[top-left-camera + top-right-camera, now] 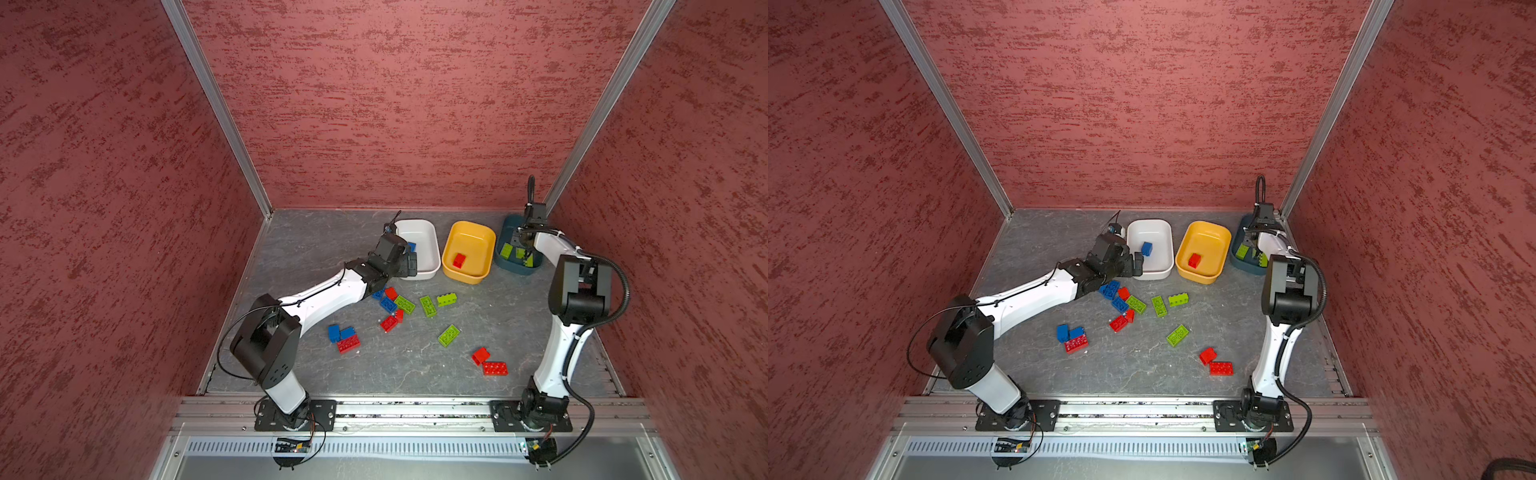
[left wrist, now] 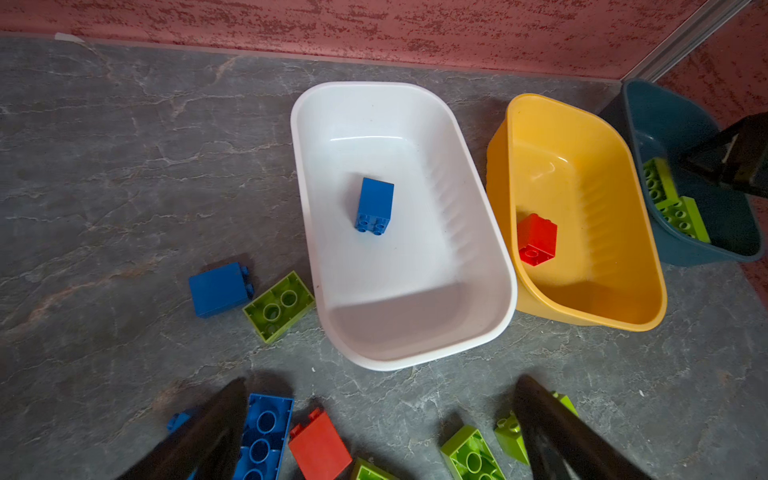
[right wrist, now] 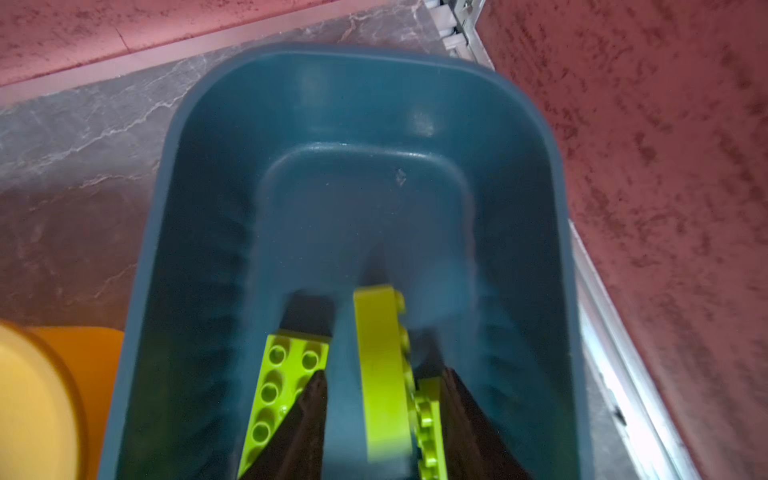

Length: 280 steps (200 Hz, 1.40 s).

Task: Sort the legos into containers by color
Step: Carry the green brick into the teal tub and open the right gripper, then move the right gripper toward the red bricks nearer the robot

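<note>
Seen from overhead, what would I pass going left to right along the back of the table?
First the white tub holding a blue brick → yellow-orange tub holding a red brick → dark teal tub holding green bricks.

Mottled red walls [image 1: 415, 104] enclose a grey veined floor [image 1: 309, 243].

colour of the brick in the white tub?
Blue. The brick sits alone in the white tub; clearest in the left wrist view.
</note>
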Each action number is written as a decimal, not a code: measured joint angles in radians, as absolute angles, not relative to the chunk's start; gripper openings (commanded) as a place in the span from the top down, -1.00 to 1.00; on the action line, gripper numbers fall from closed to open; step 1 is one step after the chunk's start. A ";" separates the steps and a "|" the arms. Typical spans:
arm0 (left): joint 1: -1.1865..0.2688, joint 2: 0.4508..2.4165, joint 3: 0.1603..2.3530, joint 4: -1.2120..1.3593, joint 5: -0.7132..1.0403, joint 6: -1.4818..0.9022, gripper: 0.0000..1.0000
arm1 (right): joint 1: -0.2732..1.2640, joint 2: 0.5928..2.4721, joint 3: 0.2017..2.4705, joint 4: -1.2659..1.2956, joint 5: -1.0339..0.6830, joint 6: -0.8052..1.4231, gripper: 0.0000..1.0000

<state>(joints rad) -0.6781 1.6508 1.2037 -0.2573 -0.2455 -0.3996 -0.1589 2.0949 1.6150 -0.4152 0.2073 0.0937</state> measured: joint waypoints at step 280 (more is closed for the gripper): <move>-0.713 1.614 1.072 -0.450 -0.038 -0.549 -0.99 | 0.463 1.029 0.678 -0.724 0.050 0.812 -0.98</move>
<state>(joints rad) -0.7132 1.6142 1.0718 -0.4503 -0.0383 -0.5488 0.4633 1.0286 0.6781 -0.7238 0.0498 0.8124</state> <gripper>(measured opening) 0.994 0.989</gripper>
